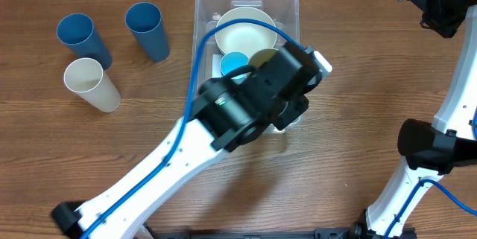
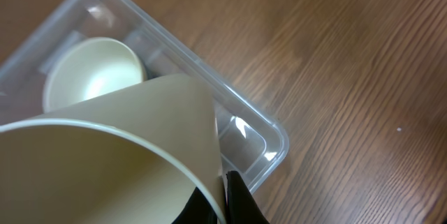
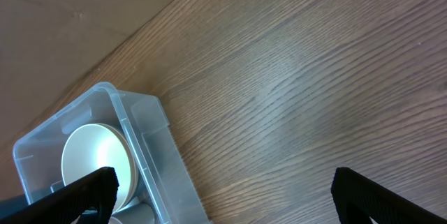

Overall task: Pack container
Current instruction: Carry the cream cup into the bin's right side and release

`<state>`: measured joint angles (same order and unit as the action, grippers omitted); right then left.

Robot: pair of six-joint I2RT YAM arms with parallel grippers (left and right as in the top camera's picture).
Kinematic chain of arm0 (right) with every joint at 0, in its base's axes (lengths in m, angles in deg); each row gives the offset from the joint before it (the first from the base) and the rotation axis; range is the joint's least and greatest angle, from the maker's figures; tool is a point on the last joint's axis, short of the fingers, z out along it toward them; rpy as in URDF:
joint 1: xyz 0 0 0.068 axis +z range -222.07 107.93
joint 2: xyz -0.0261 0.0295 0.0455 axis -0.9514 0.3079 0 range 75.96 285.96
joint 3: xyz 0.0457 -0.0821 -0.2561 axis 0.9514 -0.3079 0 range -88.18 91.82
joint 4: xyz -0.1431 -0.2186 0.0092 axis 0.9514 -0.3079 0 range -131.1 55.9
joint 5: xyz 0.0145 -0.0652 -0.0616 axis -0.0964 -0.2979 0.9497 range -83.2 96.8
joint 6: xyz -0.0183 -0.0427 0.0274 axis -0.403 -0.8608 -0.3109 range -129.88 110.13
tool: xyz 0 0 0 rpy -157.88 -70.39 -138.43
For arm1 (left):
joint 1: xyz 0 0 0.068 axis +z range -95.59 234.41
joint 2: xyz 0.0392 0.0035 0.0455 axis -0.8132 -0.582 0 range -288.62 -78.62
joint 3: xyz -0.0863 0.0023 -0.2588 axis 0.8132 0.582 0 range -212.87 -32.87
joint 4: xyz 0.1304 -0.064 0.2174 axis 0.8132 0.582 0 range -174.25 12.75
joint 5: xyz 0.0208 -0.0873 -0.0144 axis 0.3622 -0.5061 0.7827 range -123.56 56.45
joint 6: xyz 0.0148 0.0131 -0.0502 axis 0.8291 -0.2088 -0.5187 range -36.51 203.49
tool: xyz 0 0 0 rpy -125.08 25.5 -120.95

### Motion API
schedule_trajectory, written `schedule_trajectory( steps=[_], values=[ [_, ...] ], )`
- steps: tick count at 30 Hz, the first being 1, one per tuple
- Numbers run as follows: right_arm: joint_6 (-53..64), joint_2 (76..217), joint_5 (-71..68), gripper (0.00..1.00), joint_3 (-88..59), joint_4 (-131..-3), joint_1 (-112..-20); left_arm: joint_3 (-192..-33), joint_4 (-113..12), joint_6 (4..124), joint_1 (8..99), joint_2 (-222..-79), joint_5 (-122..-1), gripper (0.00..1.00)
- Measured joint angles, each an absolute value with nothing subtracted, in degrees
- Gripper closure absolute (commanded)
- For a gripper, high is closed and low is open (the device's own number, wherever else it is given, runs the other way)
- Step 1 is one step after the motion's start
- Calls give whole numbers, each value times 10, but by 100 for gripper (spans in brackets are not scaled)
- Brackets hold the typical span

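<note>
1. The brown wood-grain table (image 1: 358, 120) runs back to a plain tan backdrop (image 3: 70, 15).
2. The clear container (image 1: 287, 4) sits at the far centre, holding a white bowl (image 1: 246, 30) and a bright blue cup (image 1: 233, 64).
3. Two dark blue cups (image 1: 82, 38) (image 1: 147, 29) and a white cup (image 1: 91, 83) stand well to its left.
4. The left arm (image 1: 223, 112) hides the container's near half.
5. The left gripper (image 2: 227, 192) pinches the wall of a cream cup (image 2: 105, 154).
6. The right gripper (image 3: 223, 182) is spread wide and empty.

Open room at right, crowding at left
Bare table (image 3: 293, 77) lies between and ahead of the right gripper's (image 3: 223, 196) spread jaws, with the container (image 3: 150, 123) beside one finger. Below the left gripper (image 2: 225, 195), its held cup (image 2: 140, 133) and a bowl (image 2: 94, 77) block the way.
</note>
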<state>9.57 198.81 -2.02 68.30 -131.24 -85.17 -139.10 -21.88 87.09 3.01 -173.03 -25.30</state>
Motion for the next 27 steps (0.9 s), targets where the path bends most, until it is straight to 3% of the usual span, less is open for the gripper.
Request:
schedule_trajectory(
  steps=[19, 20, 21, 23, 25, 27],
  values=[
    [96, 1988, -20, 0, 683, -1312, -852, -1391, -169, 865, 31, -1915, -331, 94],
    [95, 1988, -20, 0, 683, -1312, -852, -1391, -170, 865, 31, -1918, -332, 89],
    [95, 1988, -20, 0, 683, -1312, -851, -1391, -170, 864, 31, -1921, -332, 74],
    [95, 1988, -20, 0, 683, -1313, -852, -1391, -167, 861, 31, -1926, -340, 35],
    [95, 1988, -20, 0, 683, -1312, -851, -1391, -168, 862, 31, -1926, -345, 5],
    [95, 1988, -20, 0, 683, -1313, -852, -1391, -172, 859, 31, -1927, -347, 0]
  ],
)
